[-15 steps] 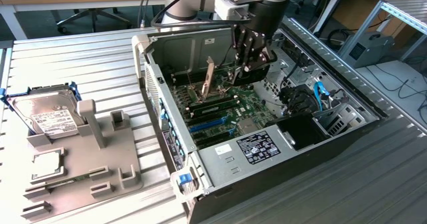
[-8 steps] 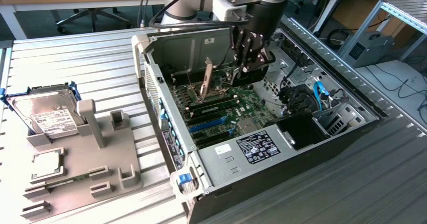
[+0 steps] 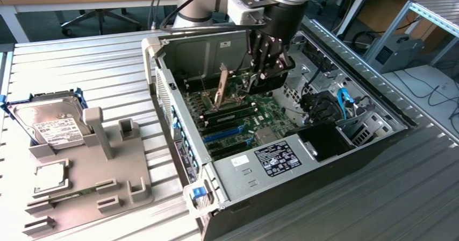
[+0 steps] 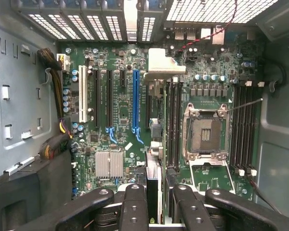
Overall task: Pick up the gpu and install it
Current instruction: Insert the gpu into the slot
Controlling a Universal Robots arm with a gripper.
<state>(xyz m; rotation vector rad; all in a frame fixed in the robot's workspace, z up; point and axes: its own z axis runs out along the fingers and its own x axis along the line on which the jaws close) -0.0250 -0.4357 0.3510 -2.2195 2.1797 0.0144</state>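
Exterior view, lower left of the frame: a grey plastic fixture tray (image 3: 107,182) with upright posts lies on the ribbed metal table (image 3: 86,69). A small square silver chip (image 3: 51,177) sits in one of its pockets. Just behind it, a silver hard drive (image 3: 49,120) with a white label rests tilted in a blue-edged holder.

Centre of the frame: an open computer case (image 3: 287,160) lies on its side, green motherboard (image 3: 248,125) exposed, blue slots and a labelled silver power supply (image 3: 276,157) toward the near end.

The arm comes down from the upper middle of the frame, wrist pointing almost straight down into the case. The end effector (image 3: 269,63) is dark, with jointed link fingers.

The wrist view adds what the exterior view hides: the fingers (image 4: 135,207) are closed part-way onto the gpu (image 4: 153,190), a thin dark card seen edge-on, standing upright between them. Its pale metal end bracket (image 4: 164,62) shows at the far end near the vented rear wall. The card lies along the board between the long blue slot (image 4: 136,103) and the memory slots (image 4: 173,120), beside the empty square processor socket (image 4: 204,134). Whether its edge touches the board, I cannot tell.

In the exterior view the card's end bracket appears as a thin tan blade (image 3: 222,82) to the left of the fingers.
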